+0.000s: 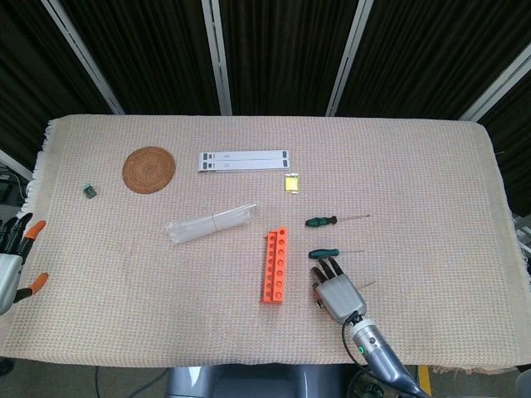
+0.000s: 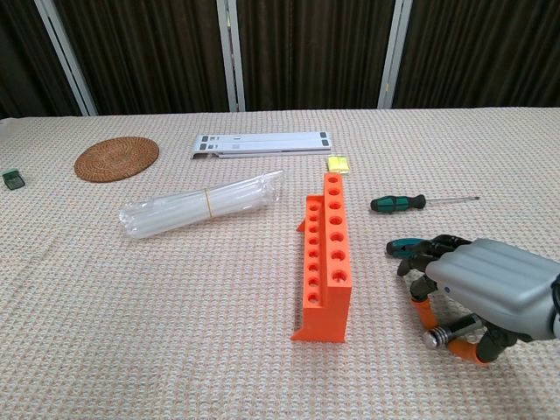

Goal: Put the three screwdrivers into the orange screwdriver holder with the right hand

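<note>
Right hand [image 2: 490,293], near the counter's [image 1: 431,166] front edge, fingers [image 2: 423,306] clenched on a metal-handled screwdriver [image 2: 451,330], its shaft mostly hidden. Orange screwdriver holder [image 2: 325,254] stands just to its left. Two green-handled screwdrivers [image 1: 319,221] [image 1: 323,253] lie beyond. Left hand [image 1: 15,257], cropped at frame edge, fingers spread, released.
</note>
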{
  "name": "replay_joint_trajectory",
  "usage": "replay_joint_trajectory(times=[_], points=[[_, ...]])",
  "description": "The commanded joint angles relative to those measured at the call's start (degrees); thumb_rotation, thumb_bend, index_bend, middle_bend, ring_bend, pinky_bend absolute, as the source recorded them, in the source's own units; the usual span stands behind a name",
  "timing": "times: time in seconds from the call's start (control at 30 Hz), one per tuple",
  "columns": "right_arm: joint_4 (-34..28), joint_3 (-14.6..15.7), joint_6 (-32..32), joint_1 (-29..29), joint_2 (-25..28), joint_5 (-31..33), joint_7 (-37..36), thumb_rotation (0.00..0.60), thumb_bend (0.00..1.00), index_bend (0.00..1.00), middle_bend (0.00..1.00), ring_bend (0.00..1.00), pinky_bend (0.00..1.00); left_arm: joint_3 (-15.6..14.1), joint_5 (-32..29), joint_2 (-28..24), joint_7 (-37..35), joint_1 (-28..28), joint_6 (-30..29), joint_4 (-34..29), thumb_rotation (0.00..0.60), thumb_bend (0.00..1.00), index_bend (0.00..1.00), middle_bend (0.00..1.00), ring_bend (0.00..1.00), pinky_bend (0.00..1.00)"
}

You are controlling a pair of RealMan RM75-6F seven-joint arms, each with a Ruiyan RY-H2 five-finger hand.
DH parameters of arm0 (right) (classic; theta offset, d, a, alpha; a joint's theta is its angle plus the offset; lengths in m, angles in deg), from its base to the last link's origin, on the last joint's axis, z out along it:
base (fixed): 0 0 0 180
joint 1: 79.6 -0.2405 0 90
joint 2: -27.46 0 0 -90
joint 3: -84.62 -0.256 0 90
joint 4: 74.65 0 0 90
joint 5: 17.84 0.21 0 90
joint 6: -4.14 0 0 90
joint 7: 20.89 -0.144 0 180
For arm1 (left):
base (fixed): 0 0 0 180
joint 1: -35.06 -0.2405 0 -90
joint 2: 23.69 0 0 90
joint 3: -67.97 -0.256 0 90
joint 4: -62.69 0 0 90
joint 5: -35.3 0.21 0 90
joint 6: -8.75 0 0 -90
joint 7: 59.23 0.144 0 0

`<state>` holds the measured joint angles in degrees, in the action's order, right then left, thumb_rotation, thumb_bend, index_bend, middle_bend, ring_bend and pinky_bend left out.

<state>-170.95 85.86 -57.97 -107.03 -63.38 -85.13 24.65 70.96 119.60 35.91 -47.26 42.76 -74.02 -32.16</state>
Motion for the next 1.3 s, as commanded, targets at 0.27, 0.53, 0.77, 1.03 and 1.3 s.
replay_joint_trajectory(times=[0.27, 0.53, 0.77, 1.03, 1.3], points=[[-5.95, -3.65, 2.65, -0.59, 4.83, 3.48, -9.47, 0.6, 0.37, 0.58, 0.16, 0.0, 0.0, -0.09, 0.1, 0.18, 0.07, 0.11, 0.11, 0.09, 0.6, 0.23, 0.1, 0.0, 0.0, 0.0], [-14.43, -12.33, 12.79, -1.16, 15.43, 9.55, -34.18, 0.6, 0.4, 0.58, 0.16, 0.0, 0.0, -1.65, 2.36, 1.0, 1.63, 0.24, 0.63, -0.26, 0.6, 0.23, 0.1, 0.0, 0.0, 0.0], [-15.74, -19.54, 21.18, 1.47, 19.94, 2.65, -65.12, 0.6, 0.41, 0.57, 0.16, 0.0, 0.0, -2.84, 3.1, 2.07, 2.89, -0.24, 0.81, -1.13, 0.6, 0.23, 0.11, 0.0, 0.0, 0.0], [-14.0, -22.39, 24.49, 2.7, 20.43, -6.06, -87.34, 0.6, 0.42, 0.57, 0.15, 0.0, 0.0, -3.53, 3.38, 2.54, 4.0, -0.47, 1.13, -1.96, 0.6, 0.23, 0.11, 0.0, 0.0, 0.0], [-12.22, -22.99, 23.87, 2.05, 20.66, -12.22, -100.04, 0.6, 0.42, 0.57, 0.15, 0.0, 0.0, -3.71, 3.04, 2.5, 4.6, -0.65, 1.33, -2.42, 0.6, 0.23, 0.11, 0.0, 0.0, 0.0]])
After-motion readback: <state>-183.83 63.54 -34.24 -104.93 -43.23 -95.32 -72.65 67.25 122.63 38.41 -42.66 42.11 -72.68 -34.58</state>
